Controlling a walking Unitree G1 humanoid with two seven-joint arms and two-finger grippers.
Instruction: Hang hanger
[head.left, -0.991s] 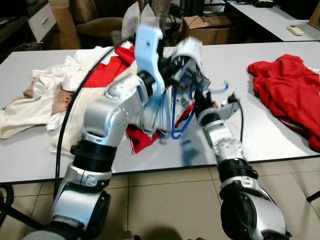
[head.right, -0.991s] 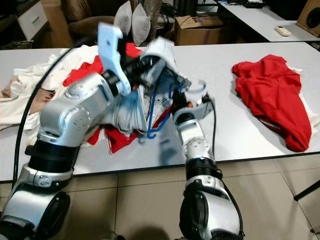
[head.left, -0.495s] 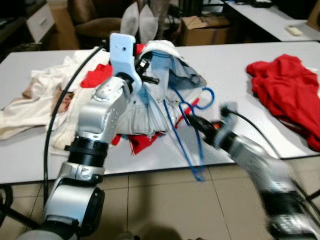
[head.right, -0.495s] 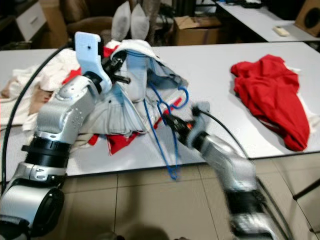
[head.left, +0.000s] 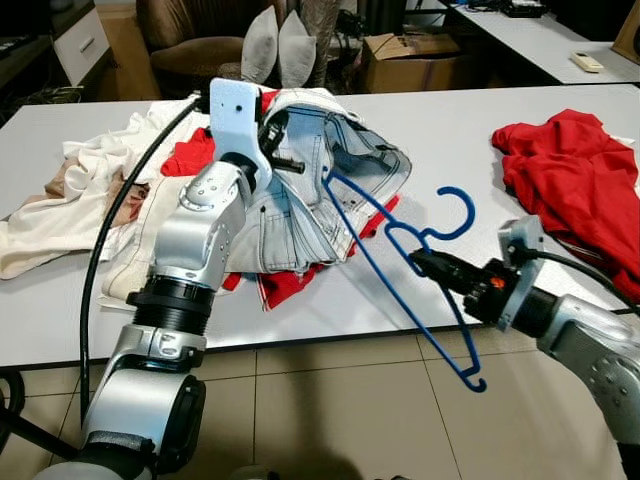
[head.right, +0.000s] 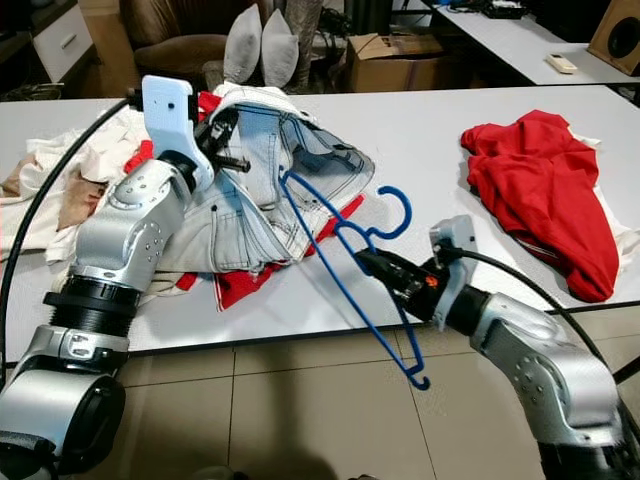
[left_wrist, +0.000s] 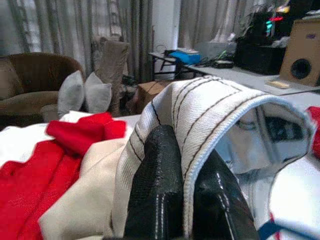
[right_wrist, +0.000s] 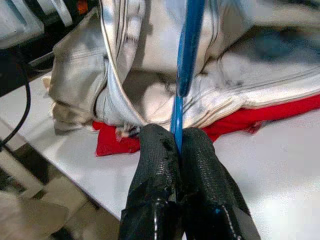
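White tabletop (head.left: 470, 140) carries heaped clothes. Off its front edge the right gripper (head.right: 366, 261) pinches the blue hanger (head.right: 340, 268) at its neck, long axis slanting up into the pale garment (head.left: 300, 190), whose hem the left gripper (left_wrist: 182, 187) clamps.

white table (head.left: 470, 140), heaped clothes (head.left: 100, 195) left; red garment (head.left: 575, 180) right

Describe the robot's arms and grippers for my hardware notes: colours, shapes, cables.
Both arms are silver, built of rounded segments with black ribbed joints. The left gripper carries a pale blue plate and a black cable looping behind. The right gripper has long black fingers, an orange detail and a thin black cable.
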